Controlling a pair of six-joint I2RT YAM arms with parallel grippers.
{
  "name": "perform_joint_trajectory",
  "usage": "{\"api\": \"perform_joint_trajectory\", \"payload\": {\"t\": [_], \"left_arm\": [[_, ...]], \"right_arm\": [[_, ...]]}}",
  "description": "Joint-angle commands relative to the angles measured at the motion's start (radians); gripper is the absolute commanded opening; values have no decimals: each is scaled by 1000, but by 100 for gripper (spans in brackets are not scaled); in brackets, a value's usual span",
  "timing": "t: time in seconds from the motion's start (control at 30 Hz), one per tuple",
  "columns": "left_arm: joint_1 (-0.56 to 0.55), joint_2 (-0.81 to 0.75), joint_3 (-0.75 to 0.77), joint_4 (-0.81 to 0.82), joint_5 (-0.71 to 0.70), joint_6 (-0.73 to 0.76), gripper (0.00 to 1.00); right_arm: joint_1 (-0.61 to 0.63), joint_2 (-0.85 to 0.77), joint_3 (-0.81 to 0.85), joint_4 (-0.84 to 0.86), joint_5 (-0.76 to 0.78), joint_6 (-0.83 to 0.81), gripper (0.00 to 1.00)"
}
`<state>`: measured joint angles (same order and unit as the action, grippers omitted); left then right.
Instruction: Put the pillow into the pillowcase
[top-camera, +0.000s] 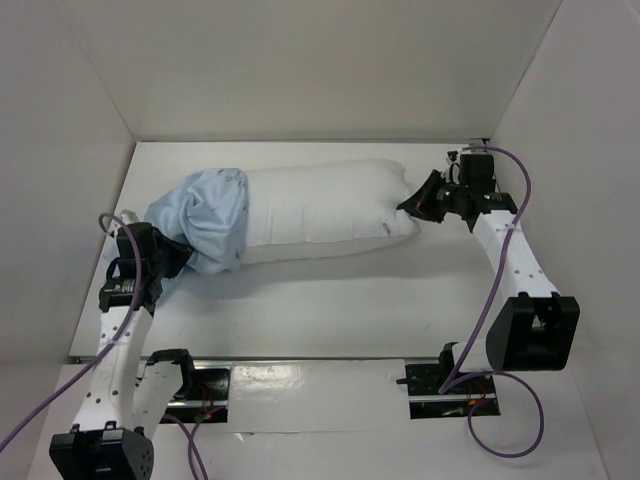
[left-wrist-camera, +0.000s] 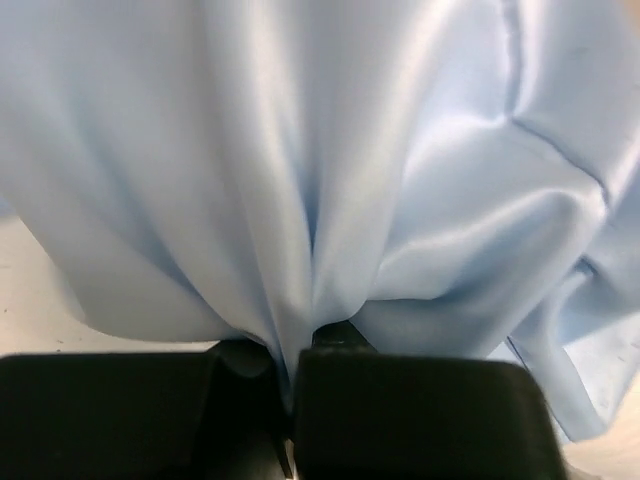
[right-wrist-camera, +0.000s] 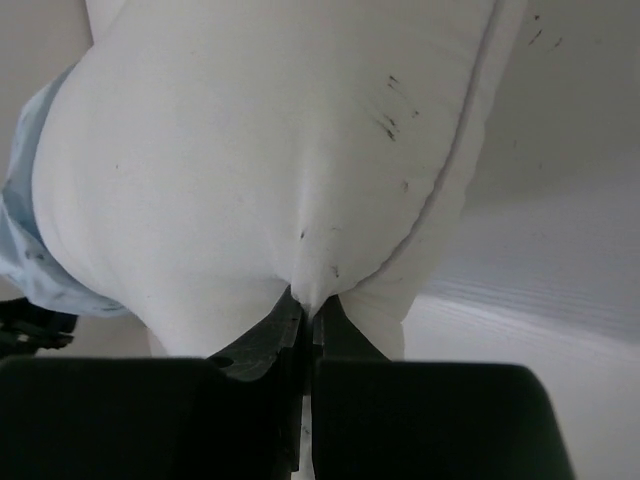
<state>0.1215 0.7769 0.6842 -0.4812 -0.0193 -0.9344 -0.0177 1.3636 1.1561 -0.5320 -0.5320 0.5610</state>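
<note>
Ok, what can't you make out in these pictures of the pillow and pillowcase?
Top view: the left end of the pillow, covered by the pillowcase.
Left wrist view: the tips of the left claw, buried in pinched blue fabric; the pillowcase runs off the top edge.
Right wrist view: the pillow's upper part, cut off by the top edge.

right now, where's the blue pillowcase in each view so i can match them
top external: pillowcase left of centre, bunched over the pillow's left end
left wrist: fills most of the frame, a fold pinched in the left gripper
right wrist: blue sliver at the left edge, behind the pillow
shared landmark: the pillow, in top and right wrist views only
</note>
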Motion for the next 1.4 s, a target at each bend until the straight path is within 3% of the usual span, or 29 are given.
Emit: {"api": "perform_joint_trajectory", "payload": {"t": [0.0, 0.17, 0.37, 0.5, 0.6, 0.63, 0.7, 0.77, 0.83, 0.87, 0.9, 0.97, 1.07, 1.1, 1.13, 1.23, 1.3, 1.37], "left_arm": [[-11, -62, 154, -75, -80, 83, 0], [-29, -148, 331, -226, -93, 117, 0], [-89, -107, 606, -296, -64, 117, 0], [-89, 91, 681, -232, -3, 154, 0], [-89, 354, 672, -116, 77, 193, 0], [-89, 430, 684, -102, 100, 209, 11], [-89, 633, 776, -92, 149, 253, 47], [-89, 731, 913, -152, 174, 308, 79], [-89, 775, 984, -187, 157, 350, 81], [-89, 765, 1012, -188, 141, 350, 90], [-89, 747, 1012, -188, 90, 362, 90], [-89, 695, 1026, -171, 39, 381, 90], [-89, 653, 1026, -158, -42, 390, 80], [-89, 632, 1026, -158, -60, 399, 73], [-89, 631, 1017, -158, -95, 428, 54], [-98, 621, 1005, -168, -186, 471, 11], [-98, 621, 993, -177, -186, 480, 4], [-98, 621, 956, -177, -130, 489, 2]], "right_arm": [[-1, -84, 11, -64, 1, -90, 0], [-1, -247, 11, -312, 46, -212, 0], [35, -374, 149, -540, 159, -162, 0], [35, -318, 203, -577, 175, -87, 4], [35, -230, 120, -385, 162, -32, 8], [35, -197, 102, -314, 162, -17, 20], [21, -63, 105, -165, 179, 11, 59], [7, 20, 169, -120, 230, 27, 82], [-4, 98, 220, -111, 309, 16, 86], [-4, 110, 267, -111, 329, 7, 89], [-4, 111, 284, -100, 374, 7, 89], [-4, 111, 309, -91, 418, -21, 92], [-4, 86, 318, -65, 490, -56, 94], [-4, 74, 318, -65, 513, -67, 96], [-4, 74, 330, -65, 529, -81, 96], [-4, 84, 355, -75, 563, -104, 96], [-4, 84, 367, -75, 552, -119, 96], [11, 84, 346, -16, 517, -154, 97]]}}
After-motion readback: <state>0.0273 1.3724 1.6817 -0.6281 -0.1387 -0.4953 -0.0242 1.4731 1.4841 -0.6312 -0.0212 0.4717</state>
